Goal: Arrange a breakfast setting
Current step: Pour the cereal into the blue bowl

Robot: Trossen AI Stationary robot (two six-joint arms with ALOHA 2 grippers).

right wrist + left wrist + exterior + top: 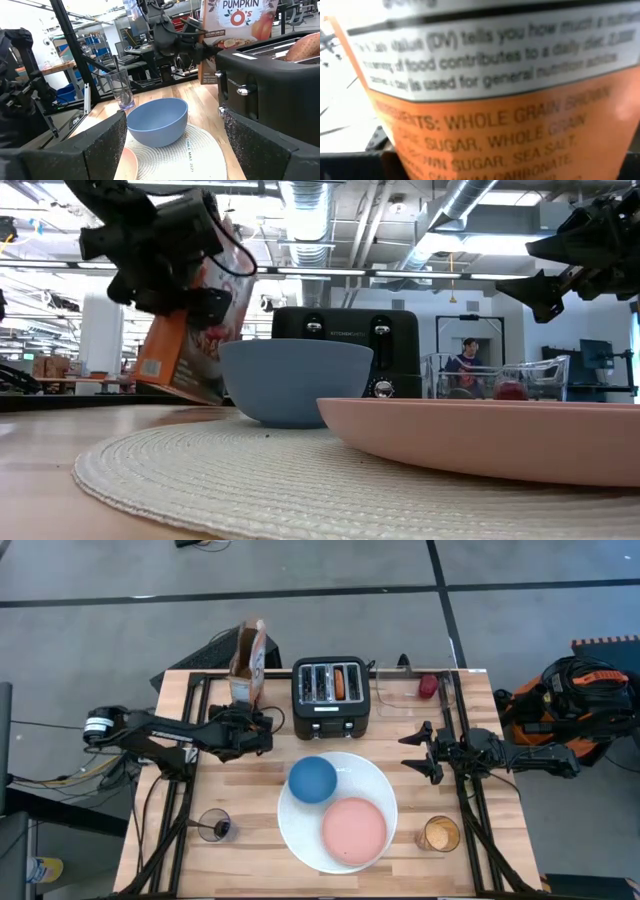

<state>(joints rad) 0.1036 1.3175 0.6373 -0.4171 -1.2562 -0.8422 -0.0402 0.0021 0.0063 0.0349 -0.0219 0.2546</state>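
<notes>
The orange cereal box [248, 660] is tilted at the far left beside the black toaster [332, 698], and my left gripper [252, 712] is shut on it. The box's ingredient panel [490, 115] fills the left wrist view. The big white placemat [300, 830] carries the small blue bowl [313, 780] and the pink saucer [354, 830]. The clear tumbler [215, 826] stands near the left front with the metal spoon [118, 75] upright in it. Round toast [343, 682] sits in a toaster slot. My right gripper [432, 752] is open and empty, above the table right of the placemat. My left gripper holds the cereal box at the edge by its ingredient side panel [204, 47], about mid-height, coming level from the table's left side. The box leans over, open top up. The fingertips are hidden by the box. Whether its lower corner [210, 398] touches the table, I cannot tell.
An amber glass [439, 834] stands at the right front. A clear container [400, 692] with a red thing in it sits far right of the toaster. Bare wood lies along the front left and between the placemat and the amber glass.
</notes>
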